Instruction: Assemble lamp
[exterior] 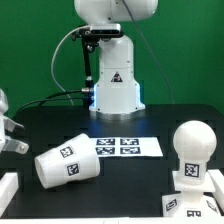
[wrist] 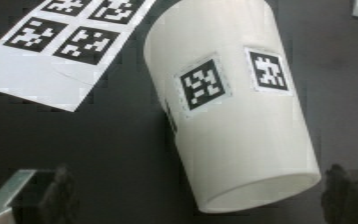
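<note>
The shade (wrist: 229,110) lies on its side at lower left in the exterior view. The gripper (wrist: 190,192) hangs wide open, empty; straddle it squarely before closing.

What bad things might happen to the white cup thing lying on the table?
1. The shade lies on its side on the table; being round, it might roll when the open gripper closes on it.
2. It lies right beside the marker board, so a nudge could push it over the tags.
3. Its smooth taper could slip from the fingers.
</note>
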`<control>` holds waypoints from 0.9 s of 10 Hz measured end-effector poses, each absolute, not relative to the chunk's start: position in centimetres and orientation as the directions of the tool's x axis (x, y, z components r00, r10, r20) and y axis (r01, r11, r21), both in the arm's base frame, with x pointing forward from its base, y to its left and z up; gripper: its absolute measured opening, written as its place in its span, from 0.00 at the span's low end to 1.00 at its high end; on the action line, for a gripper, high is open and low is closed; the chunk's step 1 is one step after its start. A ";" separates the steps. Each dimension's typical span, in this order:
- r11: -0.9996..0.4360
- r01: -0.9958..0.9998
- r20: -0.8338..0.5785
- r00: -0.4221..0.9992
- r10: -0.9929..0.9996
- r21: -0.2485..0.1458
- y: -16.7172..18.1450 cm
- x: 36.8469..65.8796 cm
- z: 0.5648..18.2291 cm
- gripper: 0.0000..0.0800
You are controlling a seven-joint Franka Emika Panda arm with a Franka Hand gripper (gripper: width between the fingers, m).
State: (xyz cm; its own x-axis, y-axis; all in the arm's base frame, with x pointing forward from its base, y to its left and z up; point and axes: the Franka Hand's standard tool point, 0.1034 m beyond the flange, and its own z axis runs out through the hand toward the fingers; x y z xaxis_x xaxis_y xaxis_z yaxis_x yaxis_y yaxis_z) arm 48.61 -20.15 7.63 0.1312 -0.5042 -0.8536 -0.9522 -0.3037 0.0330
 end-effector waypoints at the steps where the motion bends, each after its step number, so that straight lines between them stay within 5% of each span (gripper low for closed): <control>1: -0.287 -0.957 -0.860 0.113 -0.497 0.040 -20.3 48.2 6.9 0.87; 9: -0.271 -0.960 -0.857 0.076 -0.509 0.076 -19.0 47.7 2.9 0.87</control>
State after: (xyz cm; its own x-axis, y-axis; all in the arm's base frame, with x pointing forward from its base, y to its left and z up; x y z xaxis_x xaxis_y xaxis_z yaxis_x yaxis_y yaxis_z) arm 47.67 -19.01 2.88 0.0760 -0.5091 -0.8574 -0.9595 -0.2712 0.0760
